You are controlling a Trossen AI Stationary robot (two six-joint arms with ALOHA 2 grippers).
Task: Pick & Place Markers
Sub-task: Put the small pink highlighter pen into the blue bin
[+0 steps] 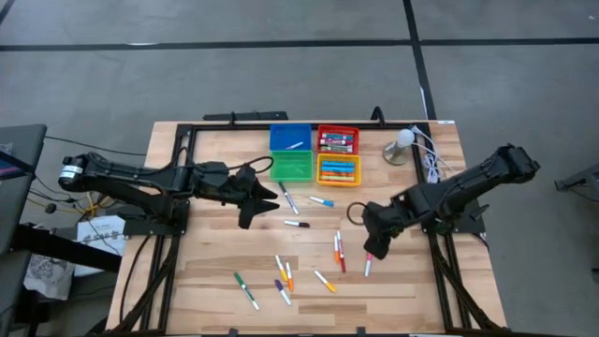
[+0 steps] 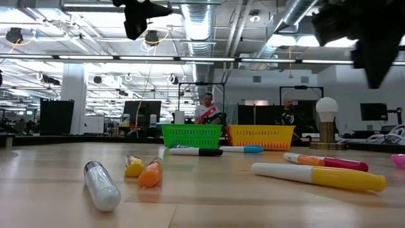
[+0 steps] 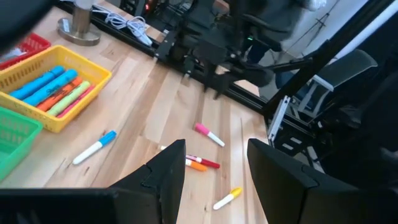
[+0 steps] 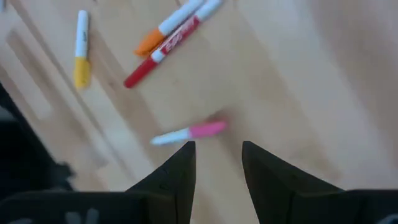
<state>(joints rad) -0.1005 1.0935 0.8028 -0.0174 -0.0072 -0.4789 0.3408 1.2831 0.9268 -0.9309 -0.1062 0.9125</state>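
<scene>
Several markers lie flat and scattered on the wooden table [image 1: 215, 245]. Among them are a pink-capped one [image 4: 189, 132], a red and an orange one side by side [image 4: 163, 45], a yellow-capped one [image 4: 81, 48], a black-capped one [image 1: 297, 224] and a blue-capped one [image 3: 93, 148]. My right gripper [image 4: 217, 149] stands open above the table, pointing steeply down, its fingertips just short of the pink-capped marker [image 1: 368, 267]. My left gripper [image 3: 214, 152] hovers open and empty near the table's middle [image 1: 260, 201], in front of the green bin.
Four square bins stand at the far middle: blue [image 1: 291, 139], red [image 1: 338, 140], green [image 1: 292, 166] and yellow [image 1: 338, 170], with markers in the red and yellow ones. A white-balled stand [image 1: 402, 145] and a white cable [image 1: 430, 164] sit at the far right. More markers [image 1: 281, 281] lie near the front.
</scene>
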